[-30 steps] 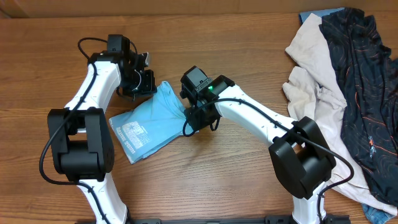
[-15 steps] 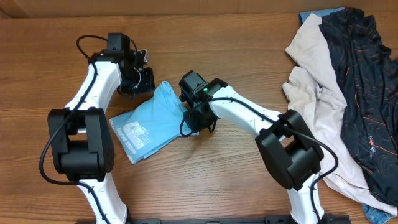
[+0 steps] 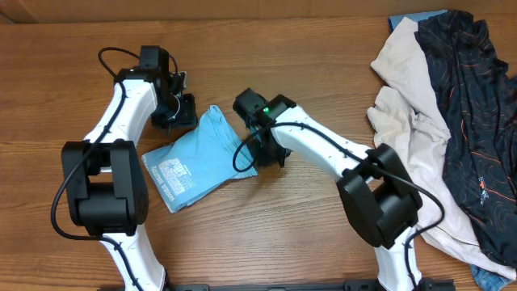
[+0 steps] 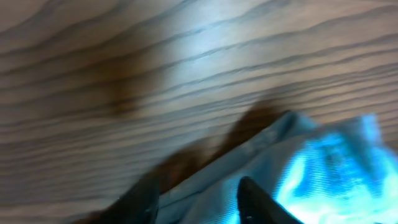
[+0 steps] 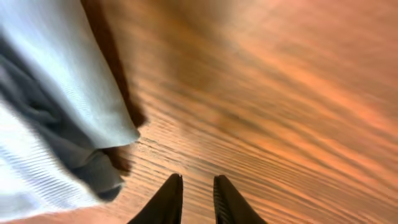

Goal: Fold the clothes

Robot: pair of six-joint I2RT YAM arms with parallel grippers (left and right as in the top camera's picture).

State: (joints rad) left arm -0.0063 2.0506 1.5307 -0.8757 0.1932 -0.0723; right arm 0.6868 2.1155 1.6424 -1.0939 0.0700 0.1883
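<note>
The light blue T-shirt [image 3: 198, 158] lies folded into a small packet on the table, its white lettering toward the lower left. My left gripper [image 3: 184, 111] is at the shirt's upper left edge. In the left wrist view this gripper [image 4: 198, 202] is open, both fingers just above the blue cloth's edge without pinching it. My right gripper [image 3: 271, 155] sits just off the shirt's right edge. In the right wrist view this gripper [image 5: 198, 200] is slightly open over bare wood, with the shirt's folded edge [image 5: 56, 124] to its left.
A heap of clothes fills the right side: a cream garment [image 3: 404, 89] and a black orange-lined one [image 3: 472, 105] draped over it. Bits of blue fabric [image 3: 412, 18] show at the top of the heap.
Both grippers have opened, the right one letting go of the blue shirt. The right gripper has slid rightward off the shirt's edge onto the wood; the left one has barely moved.
</note>
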